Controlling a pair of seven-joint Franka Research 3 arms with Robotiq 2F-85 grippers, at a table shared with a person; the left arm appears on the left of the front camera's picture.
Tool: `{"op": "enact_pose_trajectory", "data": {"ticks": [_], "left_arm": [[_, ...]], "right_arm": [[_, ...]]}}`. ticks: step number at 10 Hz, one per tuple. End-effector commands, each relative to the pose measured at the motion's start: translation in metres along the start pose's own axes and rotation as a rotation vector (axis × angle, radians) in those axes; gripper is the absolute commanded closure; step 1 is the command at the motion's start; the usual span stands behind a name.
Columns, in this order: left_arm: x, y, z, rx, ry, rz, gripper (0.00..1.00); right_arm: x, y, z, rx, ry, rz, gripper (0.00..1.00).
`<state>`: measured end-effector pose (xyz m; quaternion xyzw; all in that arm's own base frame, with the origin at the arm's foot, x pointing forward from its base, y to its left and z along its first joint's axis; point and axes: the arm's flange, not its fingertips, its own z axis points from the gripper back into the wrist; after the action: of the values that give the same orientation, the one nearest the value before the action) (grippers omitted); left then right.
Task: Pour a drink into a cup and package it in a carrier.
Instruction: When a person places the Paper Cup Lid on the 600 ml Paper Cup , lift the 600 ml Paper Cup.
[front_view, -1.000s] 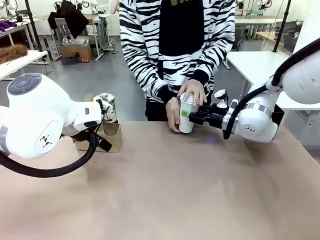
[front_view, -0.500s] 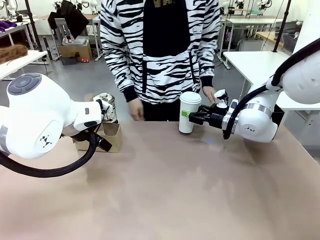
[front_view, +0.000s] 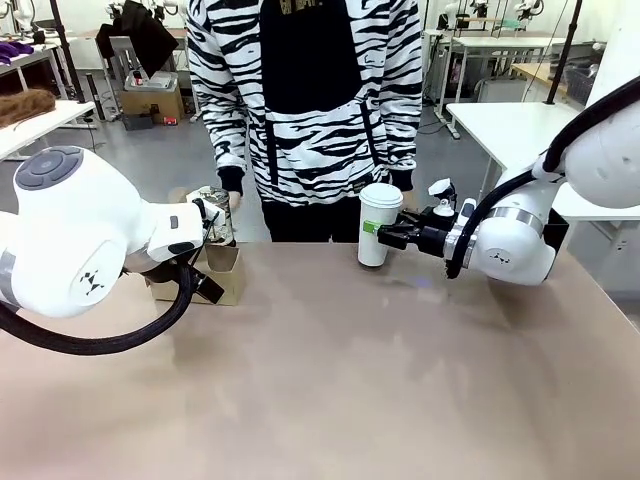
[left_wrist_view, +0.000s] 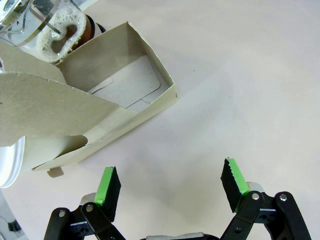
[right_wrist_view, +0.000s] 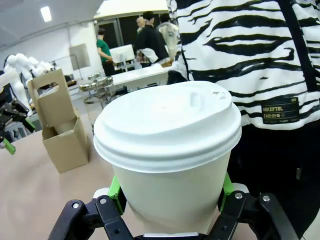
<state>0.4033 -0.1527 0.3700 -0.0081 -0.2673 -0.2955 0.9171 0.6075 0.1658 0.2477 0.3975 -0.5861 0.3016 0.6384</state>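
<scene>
Front view: right claw (front_view: 384, 236) clenched on lidded cup (front_view: 377, 210), standing at far side of counter (front_view: 330, 380).
Could crush the thin wall if squeezed harder, or tip it while crossing to carrier (front_view: 222, 272), well apart; left claw (left_wrist_view: 171, 182) released just beside carrier, possibly obstructing.

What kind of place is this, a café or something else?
Probably a robotics lab, not a café: white worktables on a bare grey floor, and the robot's right pincer gripping the lidded paper cup.
</scene>
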Motion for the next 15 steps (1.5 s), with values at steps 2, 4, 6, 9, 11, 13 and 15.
{"op": "enact_pose_trajectory", "data": {"ticks": [2,4,6,9,11,13,15], "left_arm": [[0.000,0.001,0.000,-0.003,-0.002,0.003,0.00],[0.000,0.001,0.000,-0.003,-0.002,0.003,0.00],[0.000,0.001,0.000,-0.003,-0.002,0.003,0.00],[0.000,0.001,0.000,-0.003,-0.002,0.003,0.00],[0.000,0.001,0.000,-0.003,-0.002,0.003,0.00],[0.000,0.001,0.000,-0.003,-0.002,0.003,0.00],[0.000,0.001,0.000,-0.003,-0.002,0.003,0.00]], "right_arm": [[0.004,0.002,-0.002,-0.003,-0.011,-0.004,0.19],[0.004,0.002,-0.002,-0.003,-0.011,-0.004,0.19],[0.004,0.002,-0.002,-0.003,-0.011,-0.004,0.19],[0.004,0.002,-0.002,-0.003,-0.011,-0.004,0.19],[0.004,0.002,-0.002,-0.003,-0.011,-0.004,0.19],[0.000,0.000,0.000,0.000,0.000,0.000,0.19],[0.055,-0.003,0.008,-0.015,0.025,0.010,0.19]]}}
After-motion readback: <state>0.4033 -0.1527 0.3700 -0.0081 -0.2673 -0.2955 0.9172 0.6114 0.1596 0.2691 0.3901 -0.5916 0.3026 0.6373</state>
